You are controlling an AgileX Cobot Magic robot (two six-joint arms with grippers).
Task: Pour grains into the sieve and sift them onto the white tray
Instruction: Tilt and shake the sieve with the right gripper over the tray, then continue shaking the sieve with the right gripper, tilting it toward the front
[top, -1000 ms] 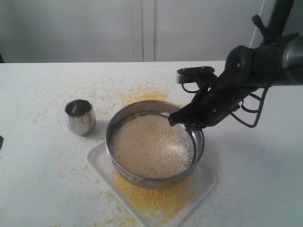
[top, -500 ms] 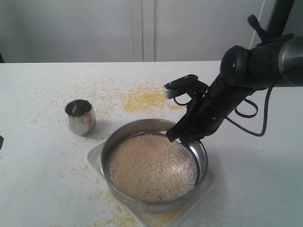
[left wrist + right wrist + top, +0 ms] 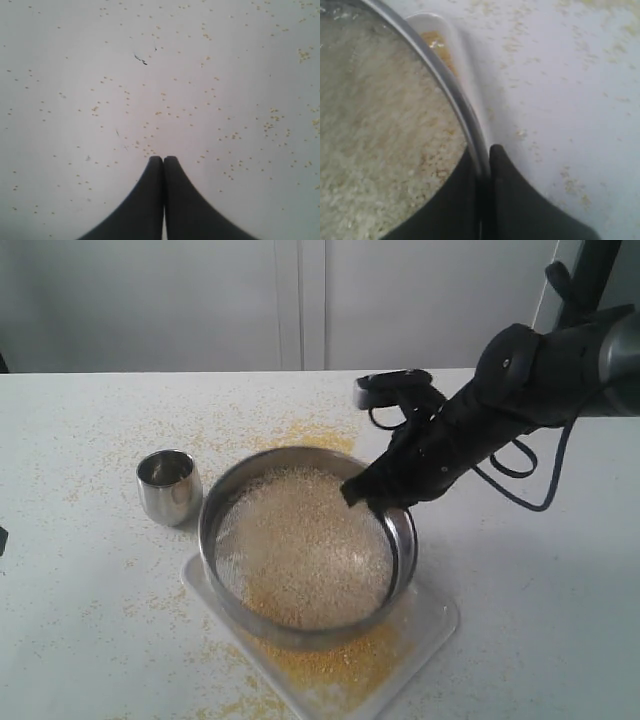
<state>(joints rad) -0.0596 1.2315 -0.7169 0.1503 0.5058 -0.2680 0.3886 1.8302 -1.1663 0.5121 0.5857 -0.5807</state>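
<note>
The sieve (image 3: 232,605) is a wide steel ring held above the white tray (image 3: 430,625). Whitish grains (image 3: 300,540) fill its mesh, and yellow meal (image 3: 340,665) lies on the tray beneath. My right gripper (image 3: 362,498) is shut on the sieve's far right rim; the right wrist view shows the rim (image 3: 447,95) pinched between the two black fingers (image 3: 512,200), with the grains (image 3: 375,125) inside and a tray corner (image 3: 432,22) beyond. My left gripper (image 3: 163,159) is shut on nothing over bare table; it does not show in the exterior view.
A small shiny steel cup (image 3: 169,486) stands upright on the table left of the sieve. Yellow meal and loose grains (image 3: 310,435) are scattered over the white table behind the sieve and around the tray.
The sieve swung back away from the front of the table and leftward with the right gripper, uncovering the yellow meal on the tray's front part. The cup has stayed put.
</note>
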